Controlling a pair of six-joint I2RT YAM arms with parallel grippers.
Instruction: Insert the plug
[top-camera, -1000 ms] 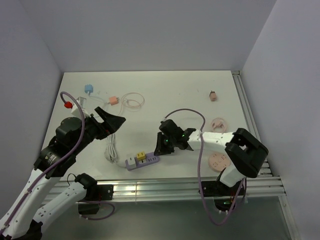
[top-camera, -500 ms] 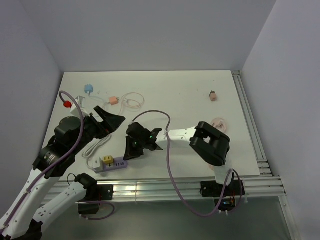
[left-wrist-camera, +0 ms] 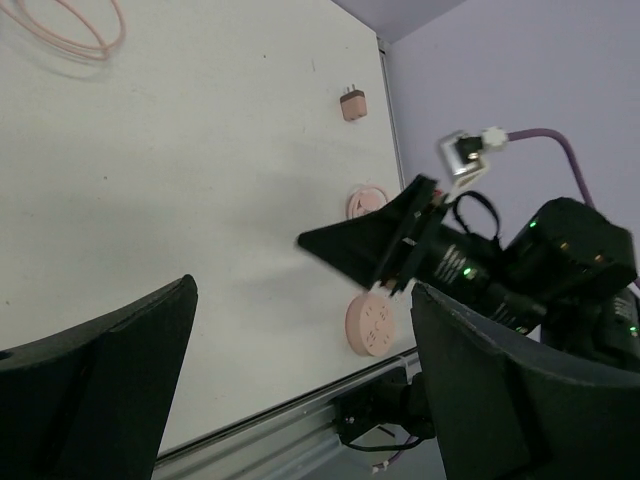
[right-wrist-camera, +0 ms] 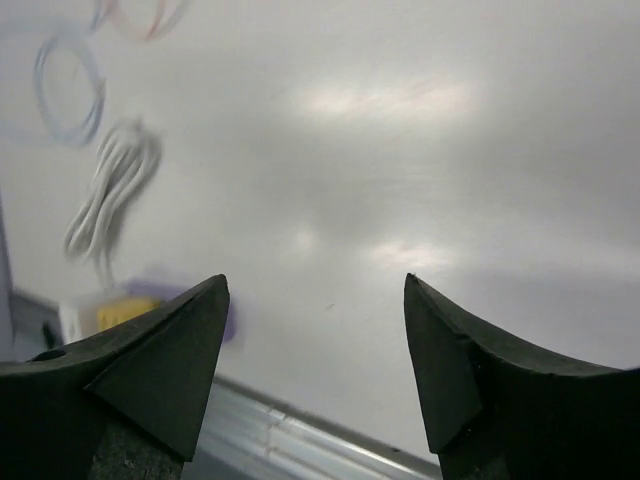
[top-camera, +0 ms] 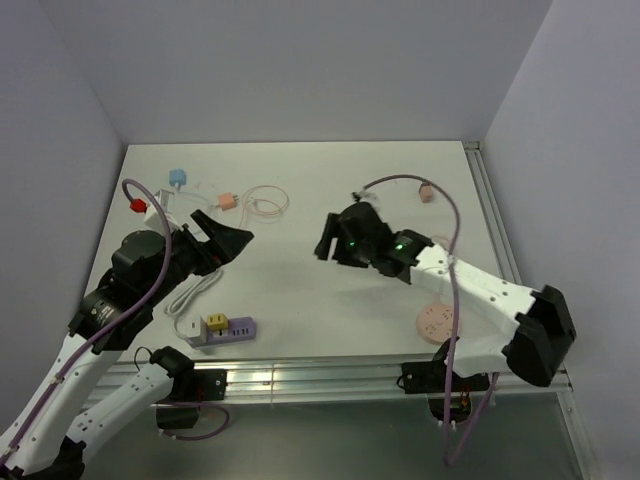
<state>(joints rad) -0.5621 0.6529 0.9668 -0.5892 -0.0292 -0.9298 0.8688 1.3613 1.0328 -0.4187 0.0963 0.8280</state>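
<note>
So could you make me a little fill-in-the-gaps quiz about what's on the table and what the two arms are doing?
The power strip on the table is coloured ___. The adapter seated on it is ___. The left end effector and the right end effector are both ___, holding nothing. The blue plug lies in the table's far ___ corner.
Missing words: purple; yellow; open; left.
</note>
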